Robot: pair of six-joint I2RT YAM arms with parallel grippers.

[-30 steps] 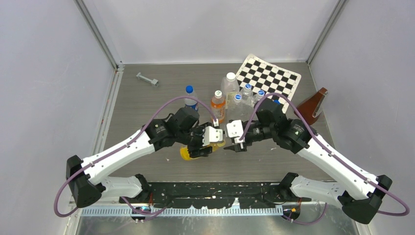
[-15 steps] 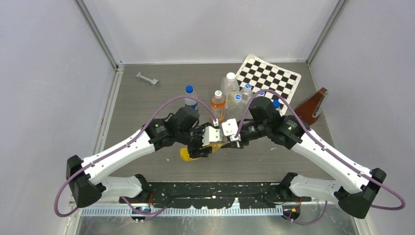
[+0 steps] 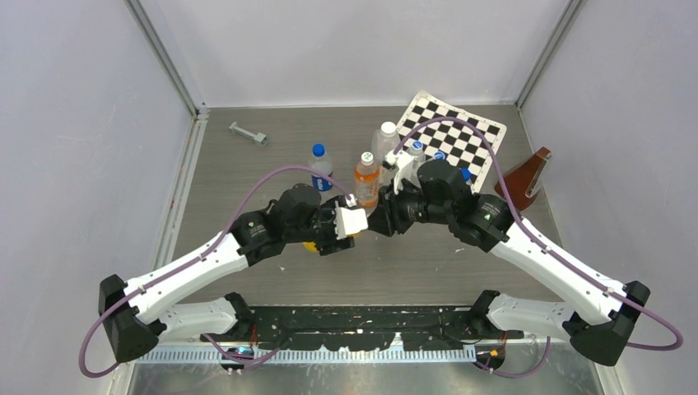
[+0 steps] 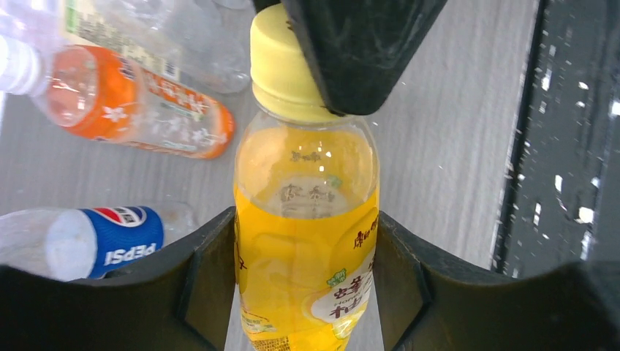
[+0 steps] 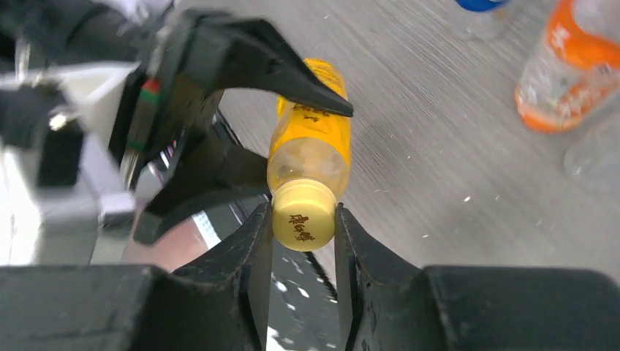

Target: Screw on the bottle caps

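left wrist view: right jaws half hide yellow cap (image 4: 281, 66) on juice bottle (image 4: 307, 241).

Both arms lean in over the middle of the bench (image 3: 222, 173) and meet head to head. The left fingers (image 3: 333, 241) sit over a yellow bottle (image 3: 310, 245), only a sliver of which shows. The right fingers (image 3: 380, 224) are just beside them, too dark to read. Behind stand a blue-capped bottle (image 3: 319, 163), an orange drink bottle (image 3: 366, 177), a tall clear bottle (image 3: 387, 140) and a checkerboard (image 3: 457, 132).

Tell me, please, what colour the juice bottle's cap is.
The cap is yellow, clearest in the right wrist view.
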